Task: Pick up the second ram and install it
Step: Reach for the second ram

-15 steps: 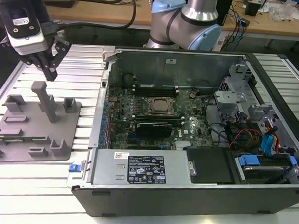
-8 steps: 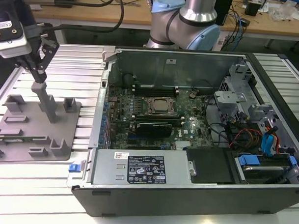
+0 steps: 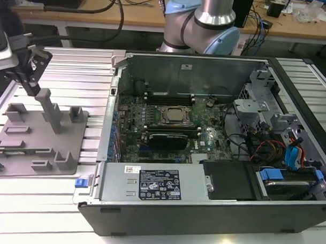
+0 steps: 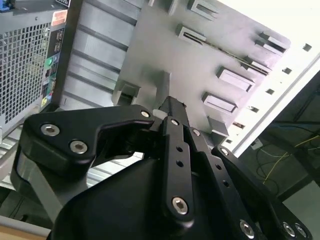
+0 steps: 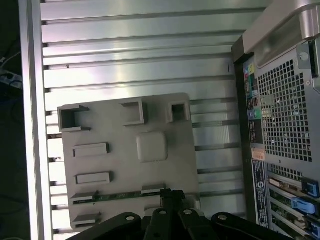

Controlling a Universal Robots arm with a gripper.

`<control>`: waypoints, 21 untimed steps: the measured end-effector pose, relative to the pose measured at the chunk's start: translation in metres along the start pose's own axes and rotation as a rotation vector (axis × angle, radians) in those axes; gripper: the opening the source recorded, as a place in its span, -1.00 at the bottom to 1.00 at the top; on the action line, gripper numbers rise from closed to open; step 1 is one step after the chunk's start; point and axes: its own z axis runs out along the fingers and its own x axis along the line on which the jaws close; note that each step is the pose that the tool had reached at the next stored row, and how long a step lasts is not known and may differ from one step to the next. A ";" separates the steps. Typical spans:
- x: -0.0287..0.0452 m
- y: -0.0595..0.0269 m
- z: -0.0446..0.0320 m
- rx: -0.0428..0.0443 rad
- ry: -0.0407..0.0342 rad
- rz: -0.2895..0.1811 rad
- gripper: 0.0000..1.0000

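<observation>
My gripper (image 3: 33,86) hangs above the grey holder plate (image 3: 42,142) on the bench (image 3: 79,65), beside the open computer case (image 3: 166,191), its fingers pressed together on nothing. The second ram (image 5: 117,196) lies slotted along the plate, untouched.

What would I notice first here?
A big open black metal computer case sits in the middle of the exterior view, its green circuit board laid bare. On the exterior view's left, the black pincer hangs over a grey plastic holder plate with upright pegs, where the first wrist view shows a thin green memory stick lying.
</observation>
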 end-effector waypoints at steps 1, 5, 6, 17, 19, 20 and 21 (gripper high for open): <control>0.0045 -0.0007 0.0015 -0.0001 0.0000 0.000 -0.84; 0.0229 -0.0034 0.0106 -0.0001 -0.0001 0.000 -0.84; 0.0255 -0.0038 0.0126 0.0000 0.0000 0.000 -0.84; 0.0494 -0.0107 0.0315 0.0000 0.0002 0.000 -0.84; 0.0549 -0.0147 0.0335 0.0000 0.0005 0.000 -0.84; 0.0561 -0.0174 0.0341 -0.0001 0.0005 0.000 -0.84; 0.0566 -0.0194 0.0346 -0.0002 0.0003 0.000 -0.84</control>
